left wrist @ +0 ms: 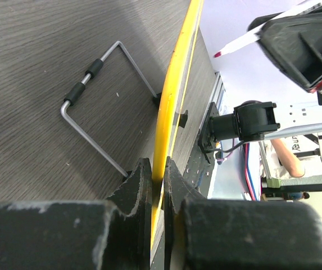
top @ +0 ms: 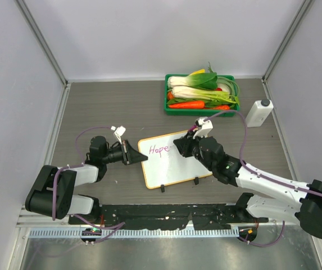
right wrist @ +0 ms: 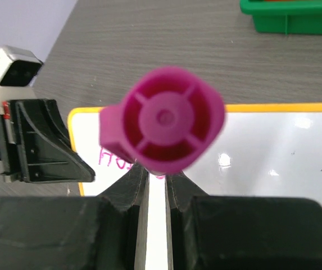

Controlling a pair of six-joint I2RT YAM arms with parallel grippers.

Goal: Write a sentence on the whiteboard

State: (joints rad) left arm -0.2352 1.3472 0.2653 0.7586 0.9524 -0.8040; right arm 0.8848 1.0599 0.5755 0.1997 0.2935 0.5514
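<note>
Left gripper [top: 143,158], right gripper [top: 182,147] clamped.

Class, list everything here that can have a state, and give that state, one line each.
Whiteboard, left edge clamped in the left jaws, mostly blank.
Sentence, unfinished: only "Hope" written.
Marker, uncapped, gripped.
Left gripper, shut on the whiteboard.
Right gripper, shut on the marker.
Tray, full of vegetables.
Bottle, upright, capped.

Bright even light, blurred close foregrounds
</note>
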